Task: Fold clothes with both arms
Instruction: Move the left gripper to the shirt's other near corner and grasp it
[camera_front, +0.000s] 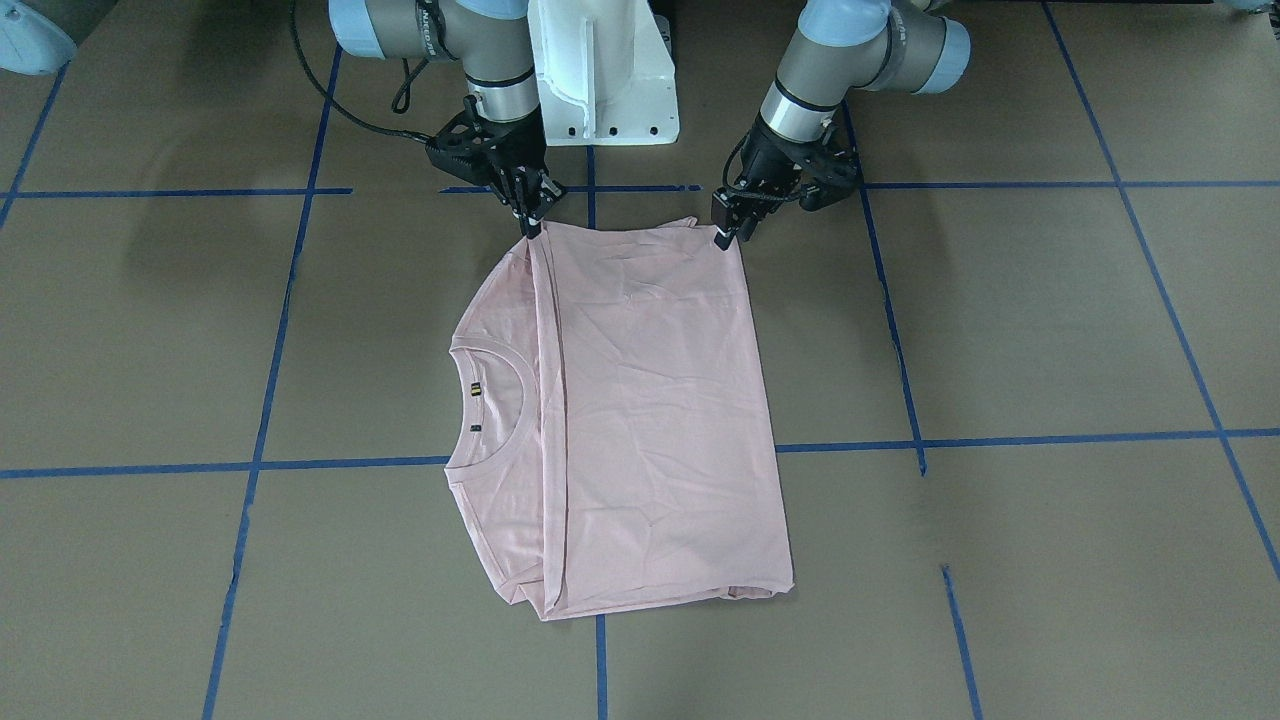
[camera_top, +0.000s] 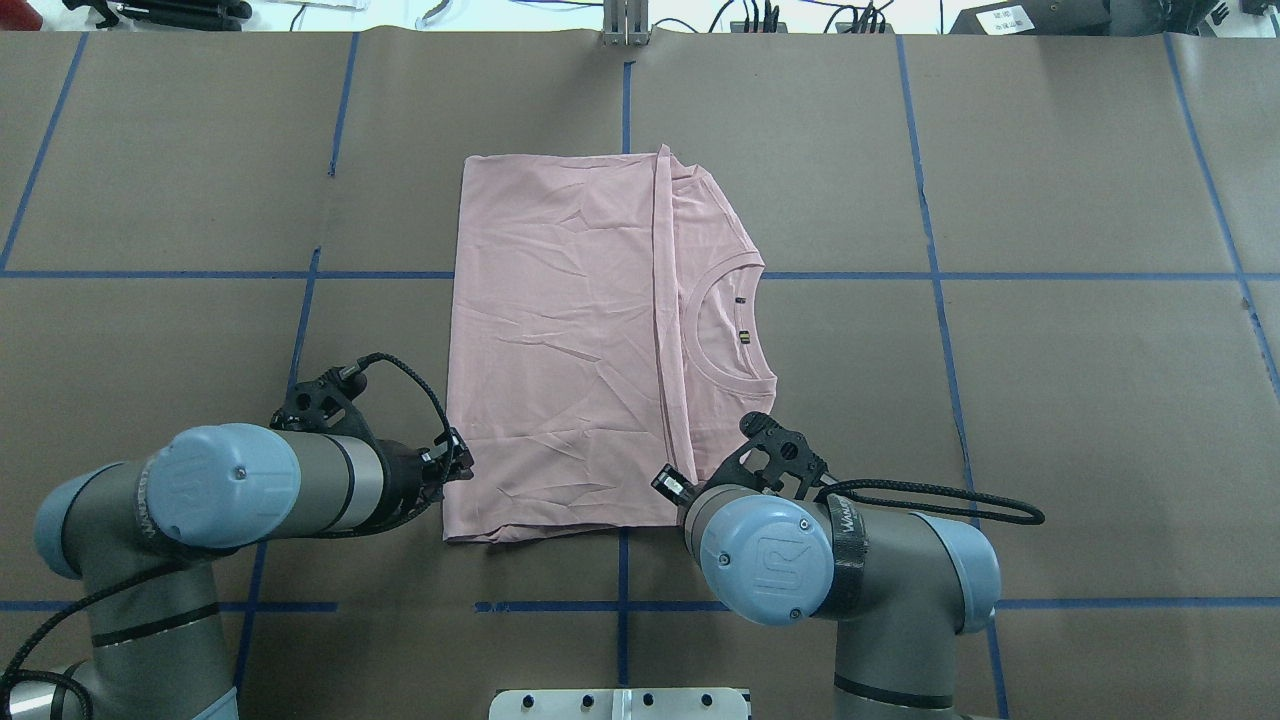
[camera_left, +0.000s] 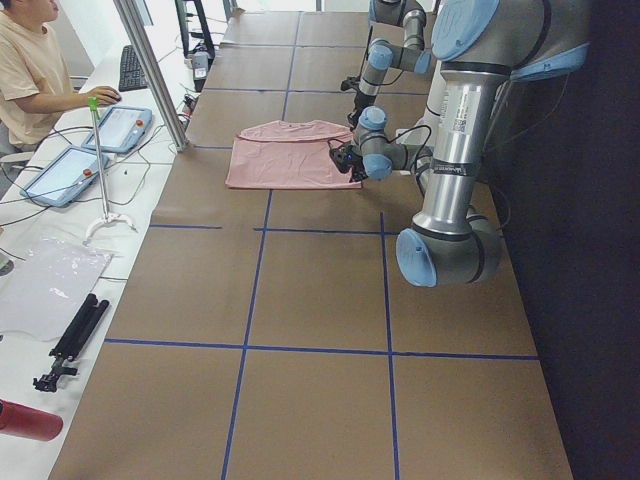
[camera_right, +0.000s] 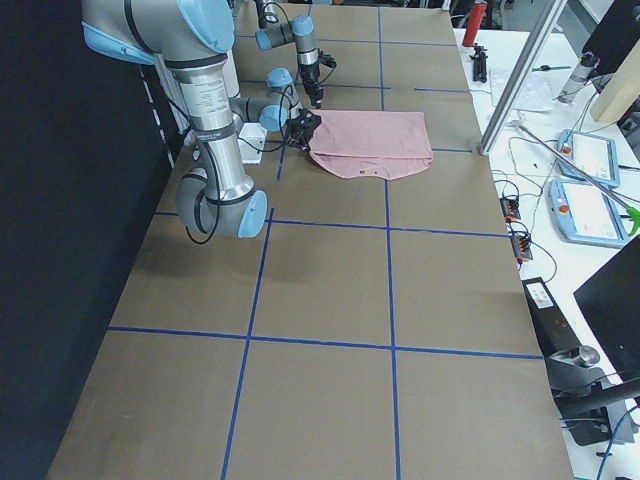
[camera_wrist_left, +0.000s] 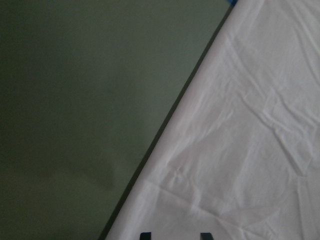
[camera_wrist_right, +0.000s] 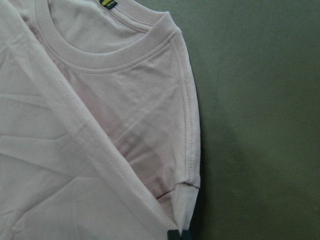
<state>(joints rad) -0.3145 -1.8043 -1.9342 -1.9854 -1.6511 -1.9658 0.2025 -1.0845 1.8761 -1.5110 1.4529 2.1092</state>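
The pale pink T-shirt lies flat and folded crosswise, with its collar showing on my right side. My left gripper sits at the shirt's near corner; in the left wrist view its fingertips stand apart over flat fabric, so it is open. At the other near corner, by the bottom hem, my right gripper is shut, and the right wrist view shows a bit of hem pinched in it. The printed front is hidden.
The white pedestal base stands just behind both grippers. Blue tape lines grid the brown table. Beyond the table's far edge are a metal post, control pendants and a seated person.
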